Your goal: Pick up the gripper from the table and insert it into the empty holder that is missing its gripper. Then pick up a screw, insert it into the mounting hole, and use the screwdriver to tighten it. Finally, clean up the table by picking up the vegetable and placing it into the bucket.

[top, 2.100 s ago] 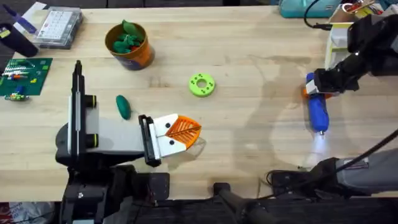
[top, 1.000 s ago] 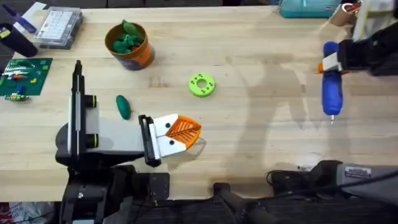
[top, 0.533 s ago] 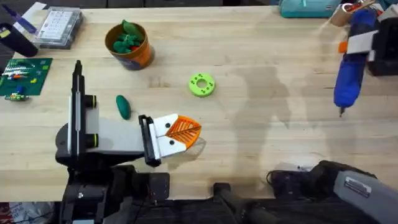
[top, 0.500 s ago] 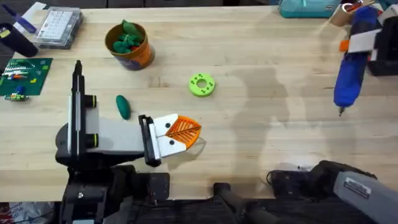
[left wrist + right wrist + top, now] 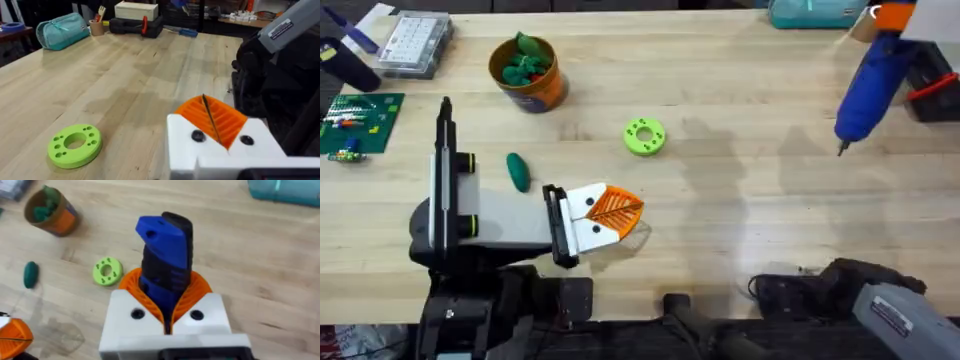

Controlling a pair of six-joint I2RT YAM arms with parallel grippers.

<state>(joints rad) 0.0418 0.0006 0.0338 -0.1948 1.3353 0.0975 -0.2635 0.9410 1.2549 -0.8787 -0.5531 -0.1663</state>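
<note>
The screwdriver [image 5: 867,85] is held up in the air, far to the right of the green ring [image 5: 645,136], with its thin bit pointing down and left. It is pinched tight between the orange pads of the right gripper [image 5: 167,305], which is clamped on the thick blue body. The screwdriver looks hard, smooth and rather heavy, so it is best gripped around the fat middle, never by the thin bit, which could bend. The left gripper [image 5: 212,122] is seen held above the table, just below and left of the green ring, with its orange pads pressed together and nothing between them. The vegetable [image 5: 518,171] is seen lying on the wood, well to the left of the green ring. It looks small, light and slippery, so it should be pinched across its middle. The bucket [image 5: 528,73] is stood up and to the left of the green ring, and some green toy pieces are already heaped inside it
</note>
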